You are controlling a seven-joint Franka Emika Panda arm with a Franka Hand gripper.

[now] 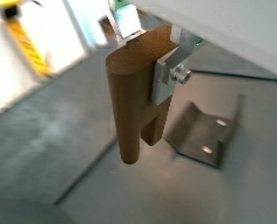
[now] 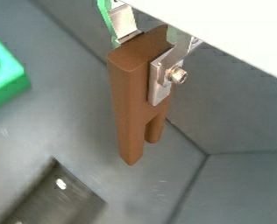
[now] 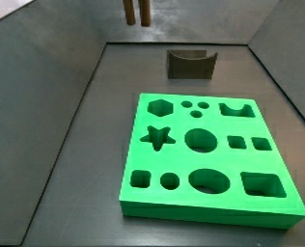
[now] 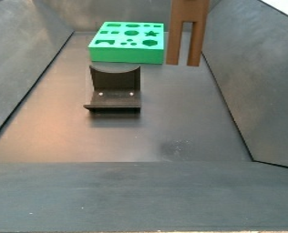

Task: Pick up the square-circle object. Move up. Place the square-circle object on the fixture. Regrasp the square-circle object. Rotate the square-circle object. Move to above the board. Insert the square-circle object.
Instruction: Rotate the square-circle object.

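Observation:
My gripper (image 1: 147, 52) is shut on the square-circle object (image 1: 131, 105), a slim brown peg that hangs upright from the silver fingers (image 1: 165, 77), clear of the floor. It is held the same way in the other wrist picture, gripper (image 2: 147, 52), peg (image 2: 131, 109). The peg's lower part shows in both side views (image 3: 137, 12) (image 4: 188, 35); the gripper itself is cut off there. The dark notched fixture (image 3: 190, 63) (image 4: 114, 86) stands on the floor, apart from the peg, and shows in both wrist views (image 1: 209, 131) (image 2: 53, 197). The green board (image 3: 207, 154) (image 4: 128, 41) lies flat beyond it.
Sloping grey walls (image 3: 52, 68) (image 4: 250, 73) enclose the dark floor (image 4: 134, 136). A corner of the board shows in a wrist view (image 2: 3, 74). A yellow-and-black striped item (image 1: 24, 39) lies outside the enclosure.

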